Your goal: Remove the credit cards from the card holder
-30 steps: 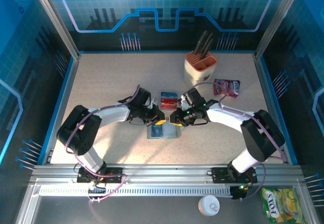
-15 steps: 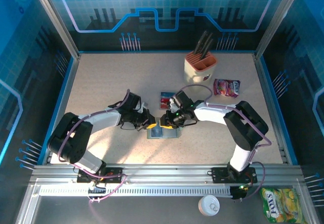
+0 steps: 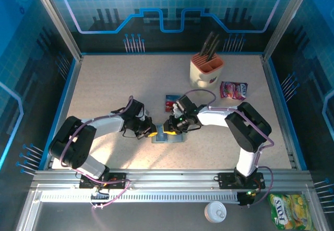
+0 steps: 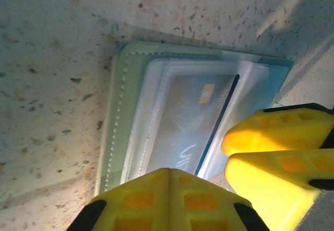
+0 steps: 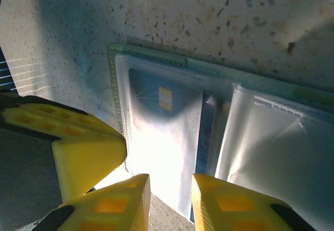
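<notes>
1 speckled, blue-walled table (image 3: 104, 85) bears the card holder (image 4: 117, 116).

You read "FOX" on the yellow packet (image 3: 290, 210), far to the near right of the knife block (image 3: 205, 70); the lettering on the pink packet (image 3: 234, 90) beside that block is illegible.

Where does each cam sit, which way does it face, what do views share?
Top external: fixed above and behind the arms, facing down at the table; both arms show, left pincer and right pincer meeting over the card holder.
Left wrist: on the left arm, facing down at the open card holder; own shut fingers at bottom, right pincer at right.
Right wrist: on the right arm, facing down at it too; own fingers at bottom, left pincer at left.
Both wrist views share one sleeved card.
</notes>
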Available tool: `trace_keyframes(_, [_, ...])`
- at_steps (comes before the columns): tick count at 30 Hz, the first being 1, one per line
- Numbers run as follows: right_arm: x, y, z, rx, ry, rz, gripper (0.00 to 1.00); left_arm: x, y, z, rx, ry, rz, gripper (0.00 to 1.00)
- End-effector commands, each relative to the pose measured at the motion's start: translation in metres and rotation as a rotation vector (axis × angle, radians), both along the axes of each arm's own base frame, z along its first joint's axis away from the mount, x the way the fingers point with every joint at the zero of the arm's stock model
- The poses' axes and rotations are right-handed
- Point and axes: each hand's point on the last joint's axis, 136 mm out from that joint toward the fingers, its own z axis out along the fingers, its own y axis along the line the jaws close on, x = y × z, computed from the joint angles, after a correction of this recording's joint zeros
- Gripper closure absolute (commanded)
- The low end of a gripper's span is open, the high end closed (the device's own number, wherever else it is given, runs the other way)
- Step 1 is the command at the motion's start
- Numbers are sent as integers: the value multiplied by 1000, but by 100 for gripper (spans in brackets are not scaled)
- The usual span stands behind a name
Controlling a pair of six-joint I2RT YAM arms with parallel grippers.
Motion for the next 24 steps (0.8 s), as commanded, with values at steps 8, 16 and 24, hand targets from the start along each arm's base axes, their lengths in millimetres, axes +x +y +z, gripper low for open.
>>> trace_keyframes(8, [-2,10,-5,0,15,15,72,-10,9,-14,37,25,-14,98])
trace_keyframes(16, [-6,8,-15,-24,29,23,75,-12,9,-19,39,40,-16,99])
trace_keyframes(24, [-6,13,-14,-4,32,33,77,-12,9,-20,36,41,-17,98])
